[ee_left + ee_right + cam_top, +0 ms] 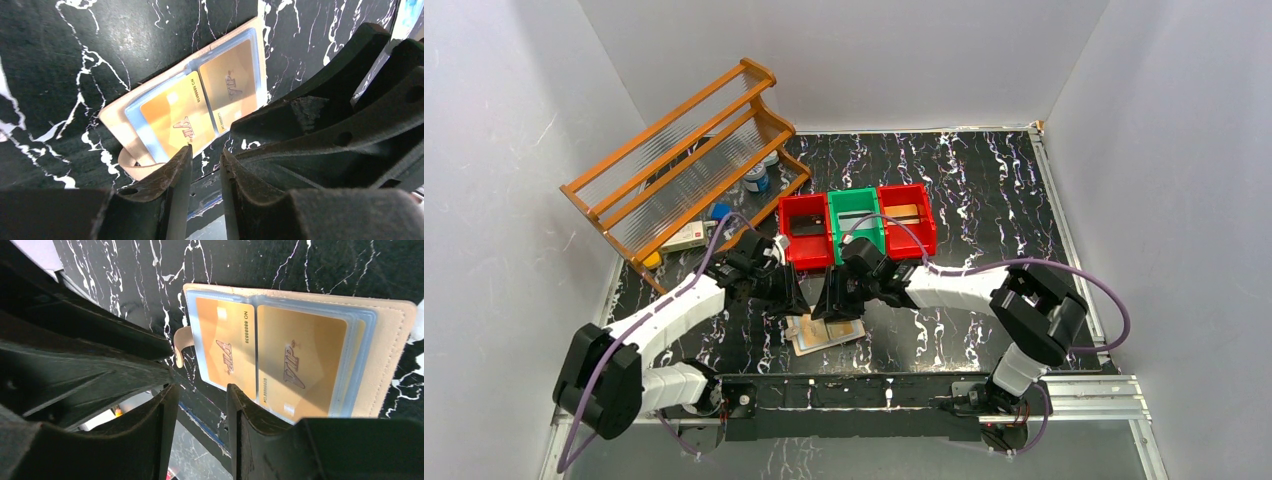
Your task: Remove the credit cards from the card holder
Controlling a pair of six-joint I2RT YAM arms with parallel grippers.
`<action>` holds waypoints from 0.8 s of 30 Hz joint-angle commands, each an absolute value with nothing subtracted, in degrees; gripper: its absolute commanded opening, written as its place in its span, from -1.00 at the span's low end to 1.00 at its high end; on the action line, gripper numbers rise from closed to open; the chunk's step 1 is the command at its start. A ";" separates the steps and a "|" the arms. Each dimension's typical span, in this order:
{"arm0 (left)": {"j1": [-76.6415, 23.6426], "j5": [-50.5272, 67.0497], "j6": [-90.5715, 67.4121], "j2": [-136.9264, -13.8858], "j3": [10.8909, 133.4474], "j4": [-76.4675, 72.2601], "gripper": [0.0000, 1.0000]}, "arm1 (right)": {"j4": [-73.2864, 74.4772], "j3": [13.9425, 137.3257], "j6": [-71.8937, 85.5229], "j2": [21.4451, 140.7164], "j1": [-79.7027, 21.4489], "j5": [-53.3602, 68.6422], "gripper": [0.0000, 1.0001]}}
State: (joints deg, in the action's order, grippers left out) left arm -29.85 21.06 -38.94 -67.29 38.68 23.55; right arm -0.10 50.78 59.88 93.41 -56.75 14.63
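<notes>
Left gripper and right gripper hover, jaws parted and empty, over the open card holder. It lies crosswise beneath both, with two gold credit cards sleeved inside. Farther off, I judge the green bin and right-hand red bin hold a card each.

The left arm and right arm reach forward and inward from their bases, and their wrists meet near the middle. The left gripper and right gripper tilt downward, just beside each other. The left jaws stand slightly parted with nothing between them. The right jaws stand somewhat wider, also empty.
</notes>
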 commanded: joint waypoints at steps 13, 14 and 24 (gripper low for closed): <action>-30.67 23.45 -41.38 -73.73 32.17 16.87 -0.71 | -4.66 48.61 61.75 97.08 -56.67 17.12 -0.06; -30.67 22.94 -41.51 -73.83 31.90 16.87 -0.74 | -3.97 48.79 61.52 97.30 -56.68 16.83 -0.06; -30.60 18.52 -41.38 -72.51 32.02 19.73 -0.75 | 0.87 49.76 60.83 98.12 -56.69 13.82 -0.06</action>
